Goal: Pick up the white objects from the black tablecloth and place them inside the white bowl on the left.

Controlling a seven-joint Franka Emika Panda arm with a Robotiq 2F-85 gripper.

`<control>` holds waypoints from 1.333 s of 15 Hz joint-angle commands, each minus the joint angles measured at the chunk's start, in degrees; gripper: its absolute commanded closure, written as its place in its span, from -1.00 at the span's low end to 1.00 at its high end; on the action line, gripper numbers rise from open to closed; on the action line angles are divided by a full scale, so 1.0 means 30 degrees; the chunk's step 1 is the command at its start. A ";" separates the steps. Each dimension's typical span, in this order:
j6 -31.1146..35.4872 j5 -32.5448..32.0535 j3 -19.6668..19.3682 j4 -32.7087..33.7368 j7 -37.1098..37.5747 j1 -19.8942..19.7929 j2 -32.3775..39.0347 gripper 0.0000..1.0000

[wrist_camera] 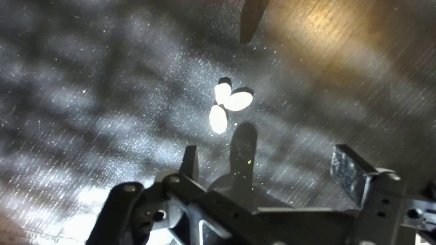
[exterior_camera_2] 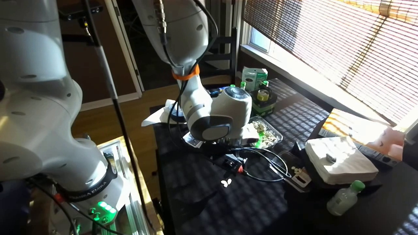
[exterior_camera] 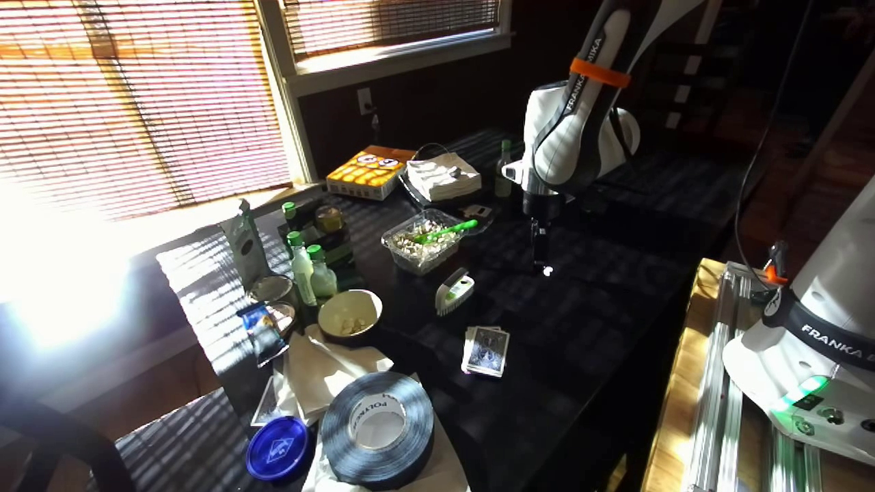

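Three bits (wrist_camera: 230,103) lay on cloth (exterior_camera: 567,355), well apart from the bowl (exterior_camera: 338,311), all left to move. Pale pieces (exterior_camera: 352,326) sat inside the bowl, so likely partly done. Gripper (wrist_camera: 265,157) was wide, holding nothing.

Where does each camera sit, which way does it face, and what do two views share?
Exterior view: raised near the tape, looking down across the table, blinds upper left; arm and base at right.
Exterior view: raised near a bottle, facing roughly the opposite way, blinds upper right; base and arm, left to centre.
Wrist view: wrist-mounted, facing down at three white bits; open gripper along the bottom.
Both exterior views share the box and napkins.
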 commanded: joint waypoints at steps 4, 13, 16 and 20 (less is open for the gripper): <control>0.1747 -0.0828 -0.0505 -0.0241 -0.0422 -0.0749 0.0882 -1.00; 0.3157 -0.1581 -0.0529 0.0086 -0.0124 -0.1362 0.2489 0.02; 0.3495 -0.1908 -0.0680 0.0131 0.0029 -0.1336 0.2691 0.15; 0.3604 -0.2267 -0.0955 0.0128 0.0187 -0.1189 0.2602 0.80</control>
